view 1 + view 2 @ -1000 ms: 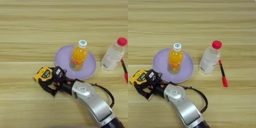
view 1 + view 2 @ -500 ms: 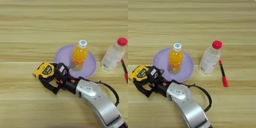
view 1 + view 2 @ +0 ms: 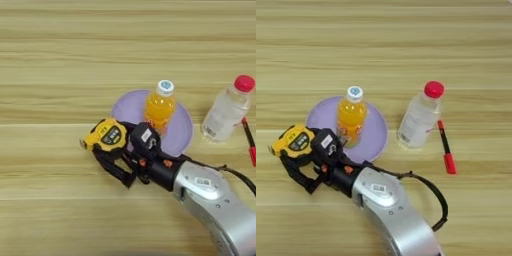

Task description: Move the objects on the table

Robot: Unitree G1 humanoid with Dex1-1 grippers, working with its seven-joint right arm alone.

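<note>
Only edges of tape measure behind fingers.

No word, brand or number reads clearly anywhere here. The yellow-black tape measure carries a dark label panel on its face, and its print stays too small to make out. The orange-juice bottle wears a white cap with a faint bluish mark on top (a logo perhaps, but no letters can be told). The silver forearm shows a small white sticker with dark print on it, unreadable as well. The clear bottle with red cap bears no legible label, and the red pen beside it shows no lettering either.
</note>
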